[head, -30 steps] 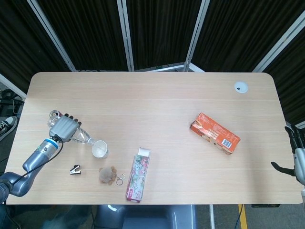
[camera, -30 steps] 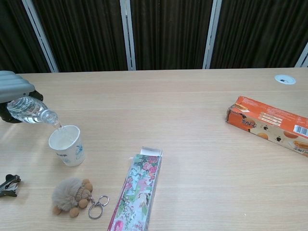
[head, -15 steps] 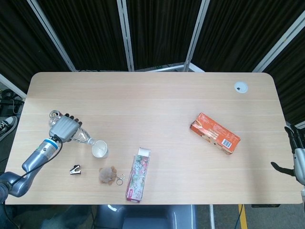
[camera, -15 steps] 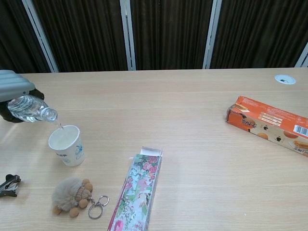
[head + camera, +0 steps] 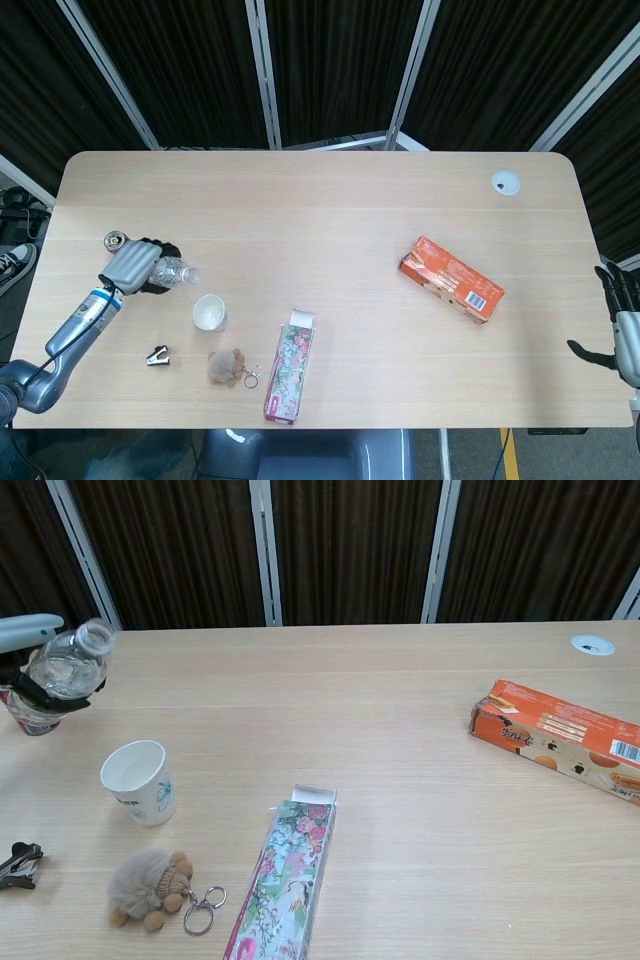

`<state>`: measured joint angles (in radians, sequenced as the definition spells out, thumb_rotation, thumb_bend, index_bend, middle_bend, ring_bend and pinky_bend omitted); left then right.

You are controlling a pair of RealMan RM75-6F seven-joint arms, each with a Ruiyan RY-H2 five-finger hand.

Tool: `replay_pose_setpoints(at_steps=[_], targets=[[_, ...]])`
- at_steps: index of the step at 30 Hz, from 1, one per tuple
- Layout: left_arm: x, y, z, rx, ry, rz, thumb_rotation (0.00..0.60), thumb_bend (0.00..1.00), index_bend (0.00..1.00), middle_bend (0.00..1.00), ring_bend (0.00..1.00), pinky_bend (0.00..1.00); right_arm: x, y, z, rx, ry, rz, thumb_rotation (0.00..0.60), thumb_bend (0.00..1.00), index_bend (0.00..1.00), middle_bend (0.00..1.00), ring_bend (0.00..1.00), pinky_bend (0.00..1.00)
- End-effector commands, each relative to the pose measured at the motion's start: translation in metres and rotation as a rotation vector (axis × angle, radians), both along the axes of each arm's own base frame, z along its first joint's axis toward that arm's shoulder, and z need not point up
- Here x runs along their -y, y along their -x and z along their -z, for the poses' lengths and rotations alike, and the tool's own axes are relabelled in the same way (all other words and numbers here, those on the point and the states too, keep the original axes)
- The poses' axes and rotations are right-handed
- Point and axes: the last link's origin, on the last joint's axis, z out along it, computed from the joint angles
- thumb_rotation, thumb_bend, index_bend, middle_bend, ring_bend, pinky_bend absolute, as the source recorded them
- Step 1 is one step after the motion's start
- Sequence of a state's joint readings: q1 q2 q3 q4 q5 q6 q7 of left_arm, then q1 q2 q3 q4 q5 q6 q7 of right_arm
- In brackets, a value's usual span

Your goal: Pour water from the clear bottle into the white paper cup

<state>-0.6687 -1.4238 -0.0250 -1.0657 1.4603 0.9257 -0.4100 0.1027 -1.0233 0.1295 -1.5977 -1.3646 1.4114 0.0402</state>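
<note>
Left hand [image 5: 130, 266]: at the left of the frame, fingers wrapped around the clear bottle [image 5: 68, 666], holding it above the table [image 5: 330, 220]; in the chest view only part of the hand [image 5: 30, 630] shows at the left edge.
Bottle direction: long axis tilted, open neck pointing up and toward the right of the frame in the chest view; in the head view the bottle [image 5: 173, 271] lies left-to-right with its mouth toward the right.
Bottle look: transparent ribbed plastic, no cap on the mouth; whether water is inside cannot be told.
Bottle place: up and left of the white paper cup [image 5: 209, 313], apart from it.
Cup: upright on the table, open mouth up, a small blue print on its side [image 5: 137, 781].
Right hand [image 5: 618, 320]: at the far right edge of the head view, off the table's edge, fingers spread and holding nothing.
Nearby: plush keychain [image 5: 152, 889] and black clip [image 5: 15, 865] below the cup; floral box [image 5: 284, 884] to its right; orange box [image 5: 556, 738] at far right.
</note>
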Motion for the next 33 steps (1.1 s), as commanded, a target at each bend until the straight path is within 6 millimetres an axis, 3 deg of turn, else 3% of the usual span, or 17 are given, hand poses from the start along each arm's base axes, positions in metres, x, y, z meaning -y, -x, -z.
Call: replay_pose_setpoints(at_steps=[1,9,15,19,33], targets=[[-0.009,-0.006,-0.003,0.222,-0.043,-0.079,0.6,0.5,0.59,0.42,0.39,0.39,0.0,0.0,0.0,-0.002,-0.001,0.001,0.6,0.0,0.0,0.0,0.0,0.0],[-0.022,-0.014,0.014,0.601,-0.119,-0.214,0.6,0.5,0.58,0.42,0.39,0.39,0.001,0.0,0.003,-0.008,-0.01,0.001,0.6,0.0,0.0,0.0,0.0,0.0],[-0.028,-0.017,0.04,0.75,-0.11,-0.306,0.6,0.5,0.58,0.42,0.39,0.39,0.003,0.002,0.004,-0.017,-0.01,0.013,0.6,0.0,0.0,0.0,0.0,0.0],[-0.027,-0.015,0.061,0.815,-0.085,-0.385,0.6,0.5,0.58,0.42,0.39,0.39,0.004,0.005,0.005,-0.026,-0.014,0.025,0.6,0.0,0.0,0.0,0.0,0.0],[-0.024,-0.011,0.085,0.827,-0.075,-0.394,0.6,0.4,0.56,0.41,0.38,0.39,0.006,0.009,0.01,-0.034,-0.028,0.041,0.6,0.0,0.0,0.0,0.0,0.0]])
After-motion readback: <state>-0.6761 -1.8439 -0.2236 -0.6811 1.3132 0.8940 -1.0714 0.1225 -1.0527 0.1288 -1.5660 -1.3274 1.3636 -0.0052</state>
